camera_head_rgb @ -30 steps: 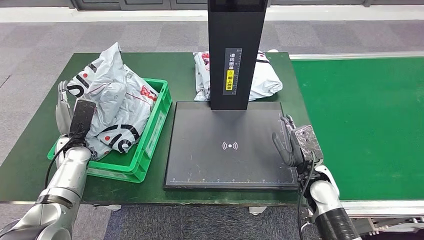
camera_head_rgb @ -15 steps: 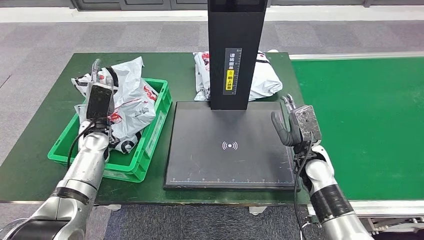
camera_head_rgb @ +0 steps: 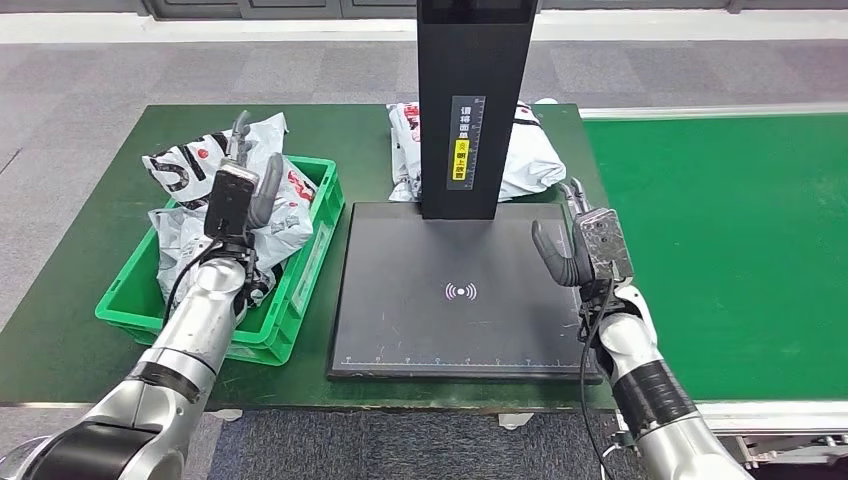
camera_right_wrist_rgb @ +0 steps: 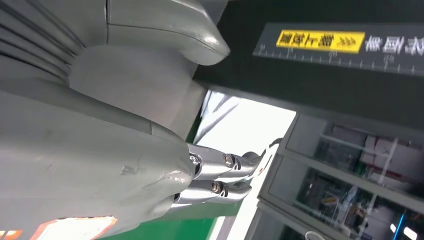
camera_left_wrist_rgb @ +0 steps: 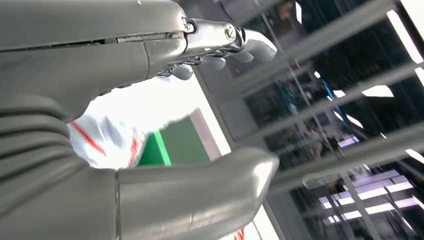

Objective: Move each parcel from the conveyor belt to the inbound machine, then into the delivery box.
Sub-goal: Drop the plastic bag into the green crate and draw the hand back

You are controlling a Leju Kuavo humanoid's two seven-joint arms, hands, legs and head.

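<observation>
While white parcels [camera_head_rgb: 200,215] fill the green crate [camera_head_rgb: 300,290] at left-centre, the left hand [camera_head_rgb: 245,185] hovers above with fingers spread, empty; the right hand [camera_head_rgb: 575,245], fingers apart, stands over the scanner plate [camera_head_rgb: 450,330].

Yellow-and-white Chinese label [camera_head_rgb: 461,141] on black scanner post [camera_head_rgb: 472,60]; wireless symbol [camera_head_rgb: 460,291] on scan plate [camera_head_rgb: 400,320].

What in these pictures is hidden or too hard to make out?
- Parcel behind the black scanner column: the column covers the middle of the white parcel, head view.
- Green crate: the left robot hand and arm cover part of the white parcels.
- Right robot hand: palm side faces away.
</observation>
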